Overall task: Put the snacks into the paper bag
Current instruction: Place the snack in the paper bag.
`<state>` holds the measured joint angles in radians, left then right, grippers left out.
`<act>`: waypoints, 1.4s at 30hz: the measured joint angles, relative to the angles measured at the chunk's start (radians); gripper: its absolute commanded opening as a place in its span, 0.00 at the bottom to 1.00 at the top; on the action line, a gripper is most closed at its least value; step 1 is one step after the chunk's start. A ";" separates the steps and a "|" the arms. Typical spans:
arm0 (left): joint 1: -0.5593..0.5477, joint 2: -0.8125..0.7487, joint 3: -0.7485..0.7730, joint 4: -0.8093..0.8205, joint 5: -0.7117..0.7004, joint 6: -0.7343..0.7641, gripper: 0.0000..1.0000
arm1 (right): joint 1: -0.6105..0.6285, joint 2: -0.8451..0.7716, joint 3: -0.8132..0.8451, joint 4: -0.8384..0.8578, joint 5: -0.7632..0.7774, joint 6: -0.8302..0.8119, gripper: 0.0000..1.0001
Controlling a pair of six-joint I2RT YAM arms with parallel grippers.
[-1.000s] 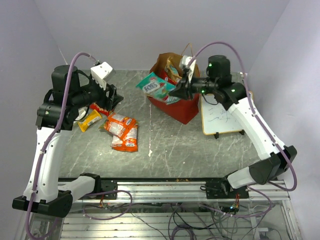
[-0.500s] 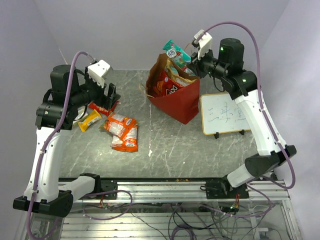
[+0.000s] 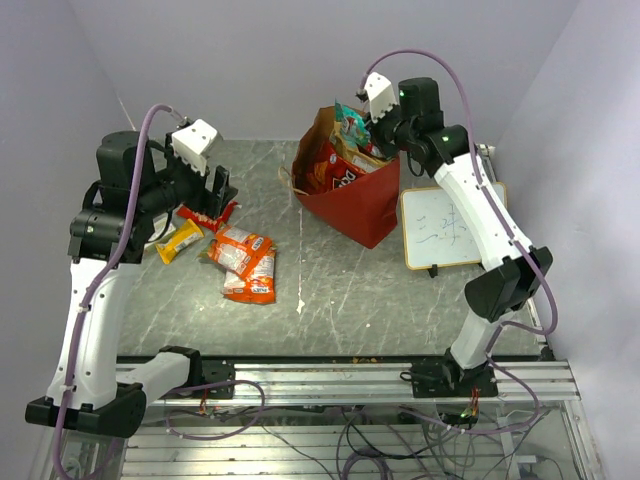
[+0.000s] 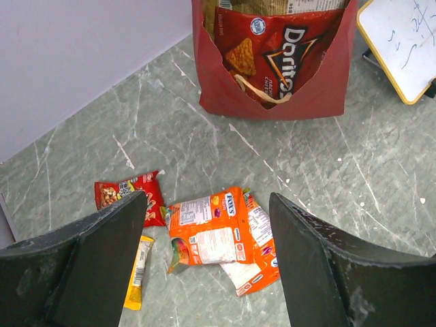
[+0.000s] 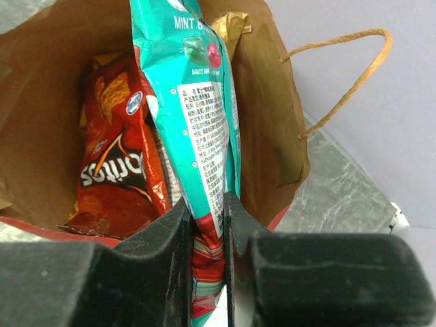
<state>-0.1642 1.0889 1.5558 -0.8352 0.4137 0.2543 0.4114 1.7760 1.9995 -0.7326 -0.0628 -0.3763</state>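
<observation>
The red paper bag (image 3: 362,208) stands upright at the back centre with a red Doritos bag (image 3: 336,173) inside. My right gripper (image 5: 206,204) is shut on a teal-white mint packet (image 5: 191,88), which hangs down into the bag's brown mouth (image 5: 41,102) beside the Doritos bag (image 5: 119,170). My left gripper (image 4: 208,201) is open and empty above two overlapping orange packets (image 4: 211,231), with a small red pack (image 4: 116,193) and a yellow pack (image 4: 139,272) to their left. In the top view those orange packets (image 3: 246,262) lie left of centre, below the left gripper (image 3: 215,192).
A wood-framed whiteboard (image 3: 445,225) leans just right of the bag. One twisted paper handle (image 5: 340,68) sticks out over the bag's far side. Lilac walls close in the table at the back and both sides.
My right arm swung back and to the right and brought the teal packet from above the bag's left rim into its mouth. My left gripper's jaws spread wider; the left arm barely shifted.
</observation>
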 measured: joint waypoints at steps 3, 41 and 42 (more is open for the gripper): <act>0.000 -0.005 -0.002 0.000 0.000 0.000 0.83 | 0.000 0.026 0.020 -0.006 0.022 -0.007 0.00; 0.008 -0.026 -0.050 0.017 0.000 0.011 0.83 | -0.089 0.190 0.036 -0.047 -0.042 0.057 0.37; 0.008 -0.026 -0.050 0.016 0.000 0.012 0.83 | -0.090 0.190 0.039 -0.051 -0.043 0.058 0.39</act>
<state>-0.1558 1.0626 1.5059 -0.8188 0.4141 0.2661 0.3214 1.9663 2.0388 -0.7837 -0.1059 -0.3180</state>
